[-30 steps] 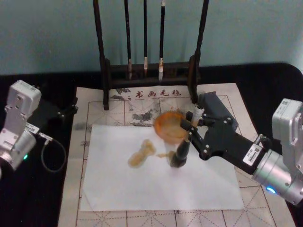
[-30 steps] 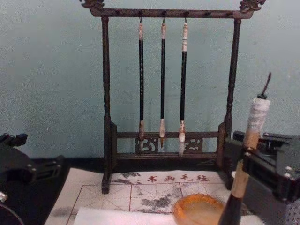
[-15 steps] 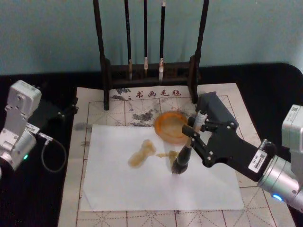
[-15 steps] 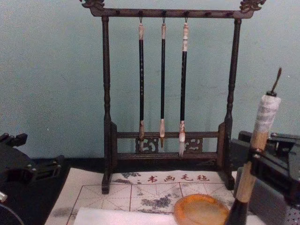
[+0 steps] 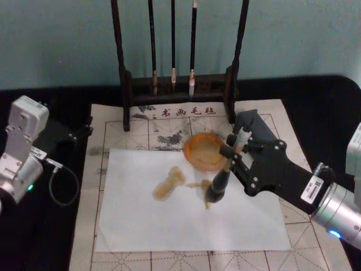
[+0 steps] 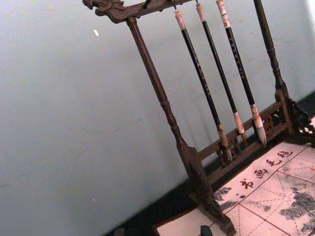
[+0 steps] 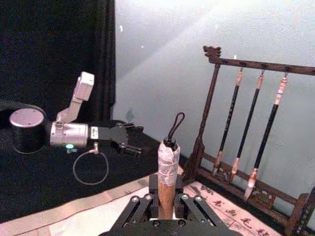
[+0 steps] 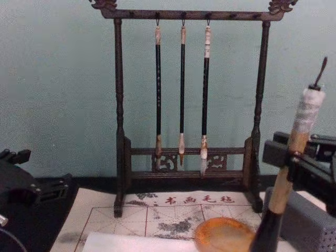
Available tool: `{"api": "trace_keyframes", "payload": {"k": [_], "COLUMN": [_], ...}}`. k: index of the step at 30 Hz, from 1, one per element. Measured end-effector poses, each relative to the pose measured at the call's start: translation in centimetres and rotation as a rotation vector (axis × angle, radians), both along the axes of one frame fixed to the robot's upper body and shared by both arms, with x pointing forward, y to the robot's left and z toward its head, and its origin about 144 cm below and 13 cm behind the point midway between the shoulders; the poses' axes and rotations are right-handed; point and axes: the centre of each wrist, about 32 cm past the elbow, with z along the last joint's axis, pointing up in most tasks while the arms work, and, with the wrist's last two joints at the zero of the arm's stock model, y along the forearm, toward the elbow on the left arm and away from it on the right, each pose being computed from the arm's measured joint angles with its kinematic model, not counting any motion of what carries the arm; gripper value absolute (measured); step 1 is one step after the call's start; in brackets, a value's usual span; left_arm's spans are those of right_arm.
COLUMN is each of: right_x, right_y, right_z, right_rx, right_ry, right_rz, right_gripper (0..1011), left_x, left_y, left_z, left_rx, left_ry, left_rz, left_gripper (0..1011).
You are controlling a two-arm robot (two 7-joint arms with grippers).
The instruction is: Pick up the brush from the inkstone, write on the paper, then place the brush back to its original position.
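Pale blue-green wall backs a black surface [image 5: 51, 237] where a cream mat [image 5: 265, 121] with a red grid lies. At the mat's far edge stands a dark wooden rack [image 5: 179, 86] with three thin brushes [image 5: 172, 39] hanging from it. Its right foot is near the body of the right gripper [image 5: 231, 158].

A white sheet of paper [image 5: 146, 220] lies on the mat and bears yellowish-brown strokes [image 5: 169, 183] near its middle. The orange dish [image 5: 203, 151] straddles the paper's far edge.

The right gripper reaches in from the right, just beside the dish, with its fingers closed on the tan handle of the big brush [image 5: 217, 186]. The brush leans, white-wrapped end up and to the right. Its dark head is down on the paper just in front of the dish, at the end of a stroke.

The head view shows that tip on the sheet. The chest view cuts the tip off at its lower edge but shows the lean and the small loop on top. The right wrist view looks up the handle as it rises between the fingers. Farther off it shows the left gripper [image 7: 129, 137] parked over the bare surface left of the mat, beside a loop of cable [image 7: 91, 167]. The left wrist view faces the rack and a corner of the mat.
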Motion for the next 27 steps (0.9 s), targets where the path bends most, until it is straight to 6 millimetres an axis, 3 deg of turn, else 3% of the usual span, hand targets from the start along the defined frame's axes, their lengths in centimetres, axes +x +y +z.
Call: {"api": "trace_keyframes", "payload": {"k": [20,27], "right_x": [3.7,5.1], "right_y": [0.0,0.0], "right_z": [0.9,1.2], "right_rx": [0.065,0.138], "right_ry": [-0.039,0.031], "right_rz": [-0.071,-0.12], "right_gripper": [185,185], "left_x": [0.0,0.0], "left_y": [0.0,0.0], "left_z": [0.0,0.0], "left_rx": [0.0,0.0], "left_ry": [0.0,0.0], "left_rz": [0.0,0.0], "left_gripper": [1001,1001]}}
